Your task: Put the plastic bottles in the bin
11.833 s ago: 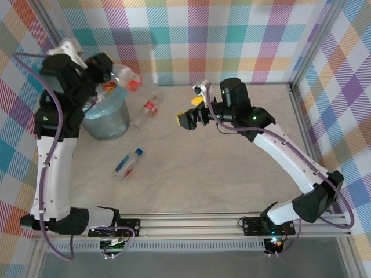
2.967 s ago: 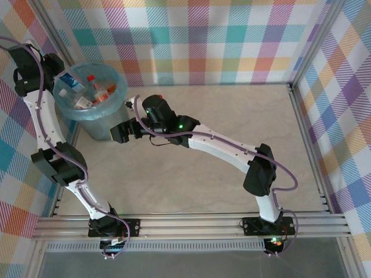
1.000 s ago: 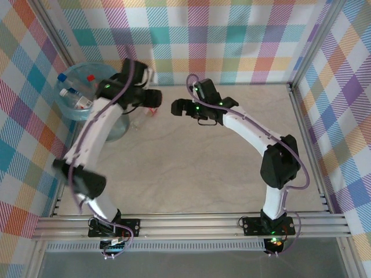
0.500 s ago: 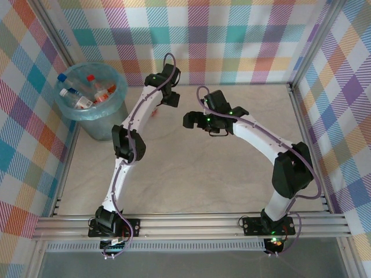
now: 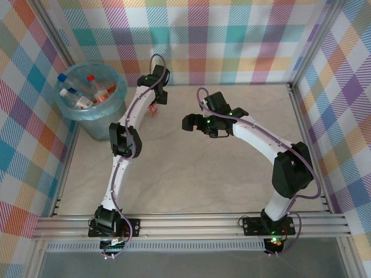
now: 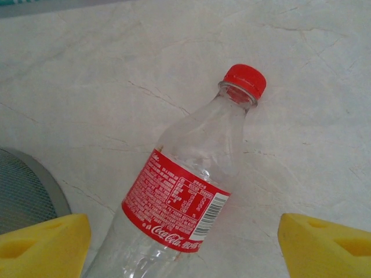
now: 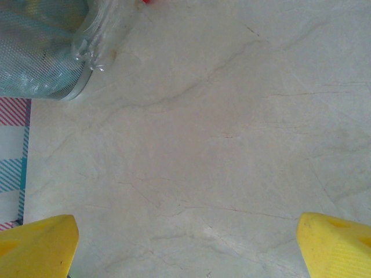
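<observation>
One clear bottle point(image 6: 185, 197) is lying on the table point(image 6: 301, 145) near the bin point(image 5: 104, 124). Left gripper point(image 6: 184, 243) is hovering above it, fingers spread, gripping nothing; right gripper point(image 7: 186, 243) is likewise hanging open. Judged empty, light, slippery and crushable; gripping across the labelled middle looks advisable.

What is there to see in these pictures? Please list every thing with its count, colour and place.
table: one, pale marbled stone look, under everything.
bin: one, grey mesh lined with a light-blue bag, far left corner of the table.
bottles in the bin: several, exact count unclear; clear and orange, red and blue caps; inside the bin.
Coca-Cola bottle: one, clear with red cap and red label, lying on the table beside the bin.
walls: multicoloured plaid, around the table.
left gripper: yellow fingertips, open, over the Coca-Cola bottle, not touching it.
right gripper: yellow fingertips, open, above bare table.
</observation>
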You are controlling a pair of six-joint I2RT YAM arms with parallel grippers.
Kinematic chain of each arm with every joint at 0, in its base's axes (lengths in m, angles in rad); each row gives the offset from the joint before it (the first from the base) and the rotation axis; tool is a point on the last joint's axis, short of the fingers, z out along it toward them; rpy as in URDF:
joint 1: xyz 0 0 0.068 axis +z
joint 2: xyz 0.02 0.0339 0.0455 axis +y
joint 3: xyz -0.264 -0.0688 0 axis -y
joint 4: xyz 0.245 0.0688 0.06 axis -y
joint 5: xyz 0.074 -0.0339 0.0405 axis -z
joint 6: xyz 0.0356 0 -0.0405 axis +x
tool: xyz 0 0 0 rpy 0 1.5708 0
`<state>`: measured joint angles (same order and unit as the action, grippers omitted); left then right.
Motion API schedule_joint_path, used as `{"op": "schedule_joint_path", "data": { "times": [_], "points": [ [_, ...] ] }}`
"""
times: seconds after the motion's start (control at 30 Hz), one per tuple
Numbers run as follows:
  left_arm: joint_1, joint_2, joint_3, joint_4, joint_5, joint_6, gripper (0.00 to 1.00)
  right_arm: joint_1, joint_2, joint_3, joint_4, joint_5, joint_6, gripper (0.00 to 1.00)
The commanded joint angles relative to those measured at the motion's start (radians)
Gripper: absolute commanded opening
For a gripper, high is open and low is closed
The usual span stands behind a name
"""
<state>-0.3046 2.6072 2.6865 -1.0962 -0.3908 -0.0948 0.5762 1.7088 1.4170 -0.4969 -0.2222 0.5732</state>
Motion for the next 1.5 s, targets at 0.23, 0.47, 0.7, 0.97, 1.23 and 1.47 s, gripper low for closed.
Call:
{"op": "schedule_joint_path", "data": {
  "times": [0.23, 0.47, 0.7, 0.97, 1.23, 1.47],
  "points": [
    [0.005, 0.081, -0.066, -0.047, 0.135, -0.075, 0.82, -0.006, -0.014, -0.016, -0.015, -0.036, 0.019, 0.96],
    [0.005, 0.080, -0.104, -0.053, 0.176, -0.069, 0.77, -0.005, -0.019, -0.025, -0.018, -0.039, 0.019, 0.96],
    [0.010, 0.085, -0.107, -0.047, 0.125, -0.027, 0.82, -0.004, -0.027, -0.027, -0.026, -0.048, 0.016, 0.96],
    [0.053, 0.088, -0.101, -0.027, 0.064, -0.046, 0.84, -0.005, -0.029, -0.020, -0.032, -0.049, 0.013, 0.96],
    [0.059, 0.100, -0.094, -0.007, 0.090, -0.047, 0.84, -0.005, -0.026, -0.013, -0.038, -0.051, 0.014, 0.95],
    [0.059, 0.108, -0.095, -0.001, 0.132, -0.056, 0.79, -0.004, -0.023, -0.013, -0.038, -0.060, 0.025, 0.95]
  ]
}}
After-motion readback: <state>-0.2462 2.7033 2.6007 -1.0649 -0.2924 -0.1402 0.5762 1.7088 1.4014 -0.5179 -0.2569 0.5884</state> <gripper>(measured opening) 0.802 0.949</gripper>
